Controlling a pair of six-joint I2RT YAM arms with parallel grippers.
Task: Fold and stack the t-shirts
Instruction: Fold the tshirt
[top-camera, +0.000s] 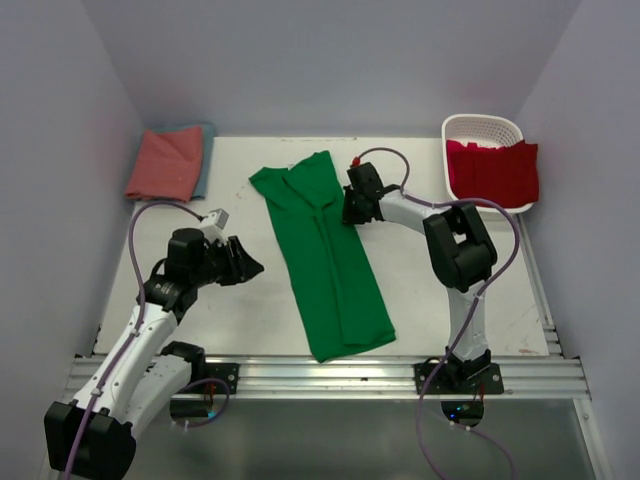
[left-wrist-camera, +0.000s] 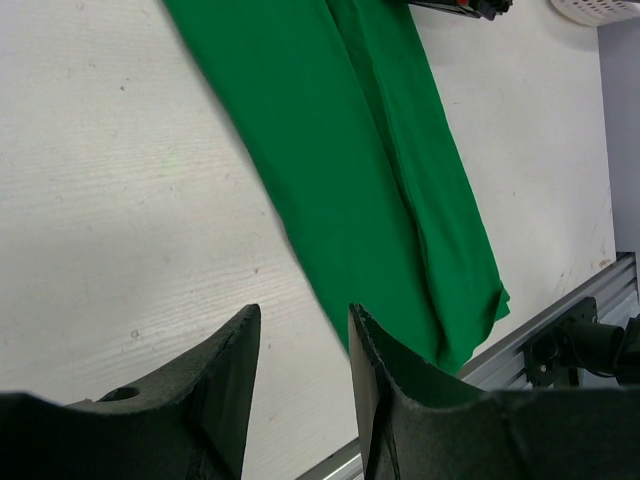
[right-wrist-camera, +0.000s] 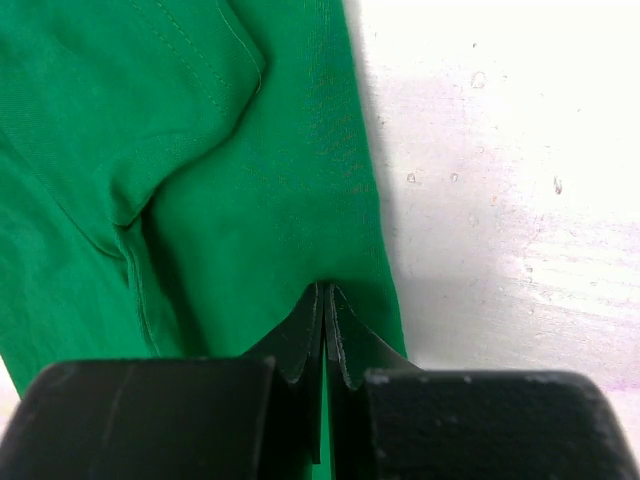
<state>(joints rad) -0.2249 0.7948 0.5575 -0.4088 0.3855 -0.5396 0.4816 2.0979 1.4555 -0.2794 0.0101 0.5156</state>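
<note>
**A:** Where does the fold stand?

**B:** The green t-shirt (top-camera: 325, 255) lies flat on the table (top-camera: 430, 300) as a long narrow strip with its sides turned in, so I judge the lengthwise folds done and the crosswise fold next.

**A:** And the claws?

**B:** The right gripper (right-wrist-camera: 326, 295) sits at the shirt's right edge, near the sleeve end. Its jaws are pressed together, apparently pinching that edge. The left gripper (left-wrist-camera: 303, 320) hangs to the left of the shirt, jaws apart, holding nothing and clear of the cloth.

**A:** What does the next move call for?

**B:** Probably the left claw takes the shirt's opposite edge at the same end, then both carry that end over toward the hem, keeping the strip square.

**A:** The others?

**B:** Left of the shirt's collar end, a folded salmon-pink t-shirt (top-camera: 165, 165) lies on a teal-blue t-shirt (top-camera: 206, 150). Well right of it, a red t-shirt (top-camera: 495, 172) drapes over the basket (top-camera: 483, 125).

**A:** Any labels or writing?

**B:** None I can read.
</note>
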